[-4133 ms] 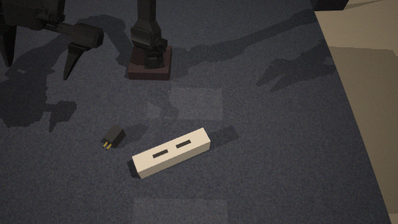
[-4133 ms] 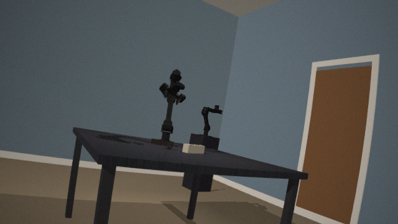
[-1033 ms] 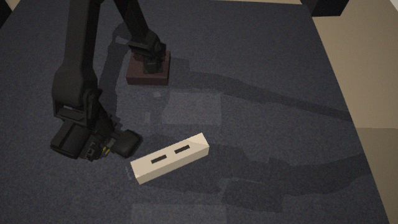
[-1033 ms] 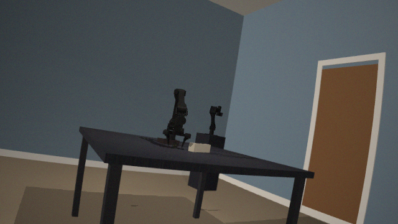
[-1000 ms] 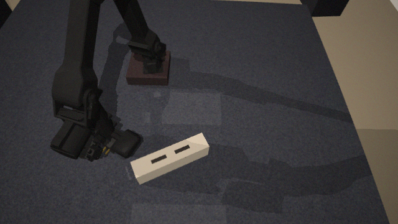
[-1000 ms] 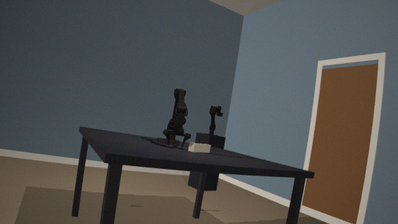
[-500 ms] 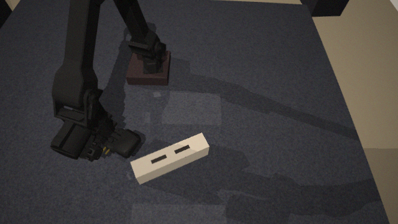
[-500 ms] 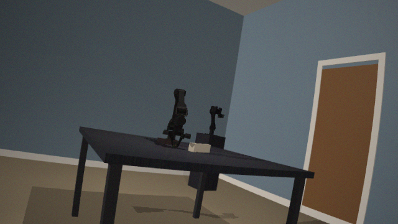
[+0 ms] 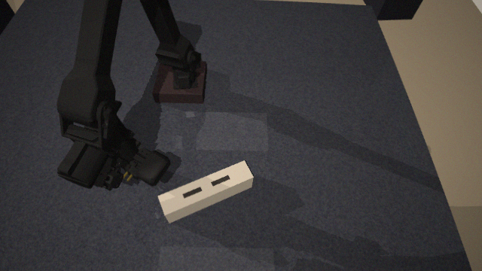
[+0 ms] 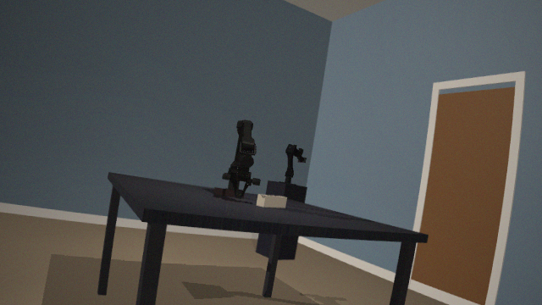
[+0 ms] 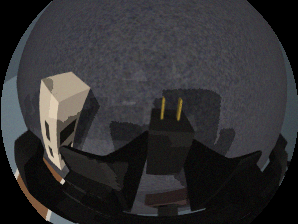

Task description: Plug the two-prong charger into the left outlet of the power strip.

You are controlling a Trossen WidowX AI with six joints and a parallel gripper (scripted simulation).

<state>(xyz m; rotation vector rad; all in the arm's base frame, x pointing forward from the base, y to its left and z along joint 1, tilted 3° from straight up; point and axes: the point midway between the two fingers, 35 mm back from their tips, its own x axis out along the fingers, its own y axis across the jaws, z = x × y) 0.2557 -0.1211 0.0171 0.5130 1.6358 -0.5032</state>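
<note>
The black charger (image 11: 171, 155) stands between my fingers in the wrist view. Its two yellow prongs (image 9: 128, 176) (image 11: 171, 109) point away from the gripper. My gripper (image 9: 125, 172) (image 11: 165, 136) is shut on the charger; in the top view the fingers hide most of its body. The white power strip (image 9: 240, 172) (image 10: 273, 202) (image 11: 67, 104) lies on the table to the right of the gripper in the top view, apart from it, and at the left of the wrist view. Two dark outlets, a left one (image 9: 192, 192) and a right one (image 9: 221, 181), show on its top face.
The arm's reddish base block (image 9: 178, 97) (image 11: 167, 197) sits on the dark table (image 9: 320, 75) (image 10: 190, 213) behind the power strip. A second small arm (image 10: 290, 163) stands on a dark pedestal (image 10: 299, 192) beyond the table.
</note>
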